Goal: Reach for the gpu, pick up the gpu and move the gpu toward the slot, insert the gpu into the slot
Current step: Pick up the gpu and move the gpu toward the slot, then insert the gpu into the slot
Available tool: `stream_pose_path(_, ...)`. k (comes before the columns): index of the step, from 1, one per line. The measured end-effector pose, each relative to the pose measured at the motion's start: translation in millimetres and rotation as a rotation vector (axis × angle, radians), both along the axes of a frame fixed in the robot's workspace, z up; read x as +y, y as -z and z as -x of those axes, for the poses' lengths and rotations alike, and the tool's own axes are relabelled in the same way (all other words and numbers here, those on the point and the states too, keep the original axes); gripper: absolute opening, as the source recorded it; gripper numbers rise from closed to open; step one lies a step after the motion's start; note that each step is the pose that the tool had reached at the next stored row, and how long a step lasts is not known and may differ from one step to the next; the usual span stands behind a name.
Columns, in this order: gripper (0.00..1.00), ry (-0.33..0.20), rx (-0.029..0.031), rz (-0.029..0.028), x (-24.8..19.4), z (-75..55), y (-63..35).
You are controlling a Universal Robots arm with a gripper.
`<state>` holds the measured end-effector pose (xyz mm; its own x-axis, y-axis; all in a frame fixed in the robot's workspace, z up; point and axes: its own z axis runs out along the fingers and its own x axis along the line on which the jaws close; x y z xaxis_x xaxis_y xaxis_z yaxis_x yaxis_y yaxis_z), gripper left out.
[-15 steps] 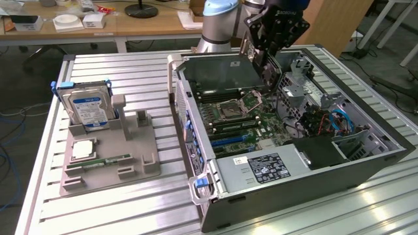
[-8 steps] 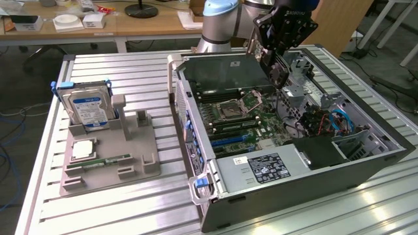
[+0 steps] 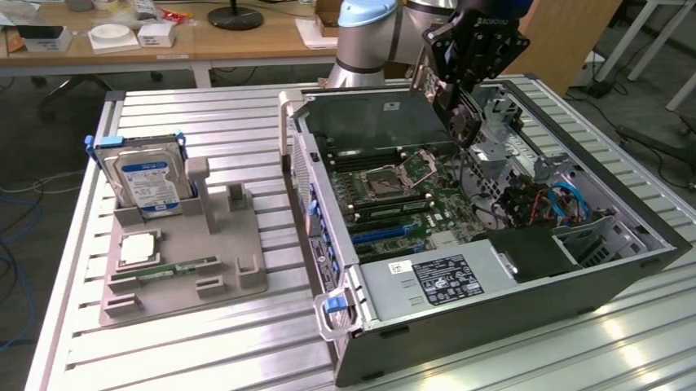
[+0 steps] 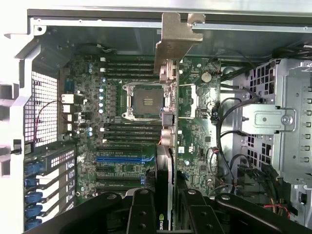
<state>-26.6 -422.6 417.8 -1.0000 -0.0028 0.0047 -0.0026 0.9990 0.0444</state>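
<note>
The slatted metal surface (image 3: 196, 122) is carrying everything. The open computer case (image 3: 490, 326) is lying on its side across the three to five o'clock part of the exterior view. Its panel is off, so the motherboard (image 3: 435, 195) is facing upward where an arm can come at it from above. At about nine o'clock a grey fixture tray (image 3: 185, 281) is standing well apart from the case. It is propping a blue-labelled hard drive (image 3: 147, 179) upright and cradling a small memory stick (image 3: 179, 267) in its own recess, probably so each part presents a graspable edge.

At around one o'clock the hand (image 3: 462, 110) is hanging over the case's far end. It is closed on the gpu (image 3: 468, 126), with a finger pressing on each face of the card. The wrist view is showing the hand (image 4: 164, 200) clamping the fan end while the gpu (image 4: 167, 117) is stretching away edge-on toward its silver bracket. That thin-edge-down hold seems to suit a narrow connector.

The gpu is hanging in the air above the board, around the processor socket, and touching nothing but the fingers. The slot (image 3: 386, 235), the blue connector (image 4: 124, 159), is lying toward seven o'clock from the card. It is unoccupied and apart from the card. By my reading, the card's length is running across the slot, not along it.
</note>
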Motion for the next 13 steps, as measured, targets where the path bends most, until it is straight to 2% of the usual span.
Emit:
stream_pose_path(7,0.26,-0.002,-0.0001,0.0,0.0,0.0,0.0)
stream_pose_path(13,0.26,-0.074,-0.0001,-0.0001,0.0,-0.1,0.2)
